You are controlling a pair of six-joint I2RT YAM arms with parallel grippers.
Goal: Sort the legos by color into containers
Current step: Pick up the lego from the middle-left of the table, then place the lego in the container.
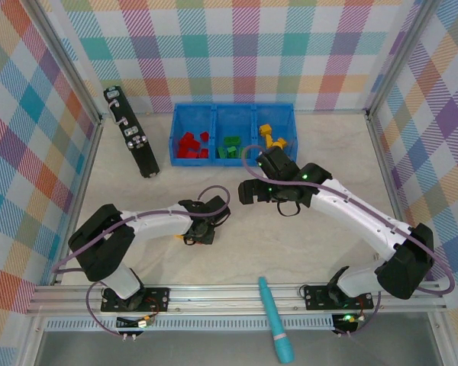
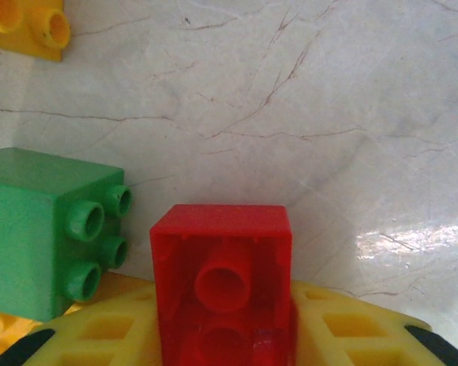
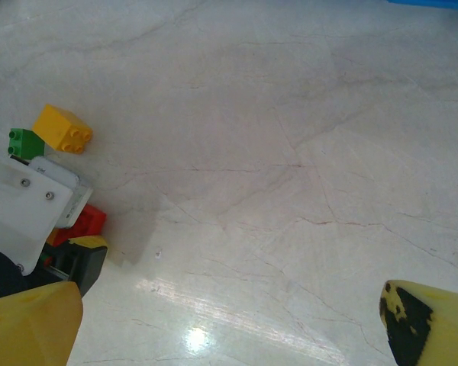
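Red brick [image 2: 221, 282] pinched in left gripper [image 1: 201, 232] (right gripper [image 3: 229, 314] spread), green and yellow bricks close by.

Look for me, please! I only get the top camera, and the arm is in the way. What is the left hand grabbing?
Observer: A red lego. In the left wrist view, the left hand has its yellow fingers against both sides of it.
Operator: Is anything else hiding under there?
Observer: Yes. A green lego lies on its side next to the red one, with its studs pointing toward it.
Operator: What about the other hand?
Observer: The right wrist view shows the right hand wide open over the table, with nothing between its fingers.
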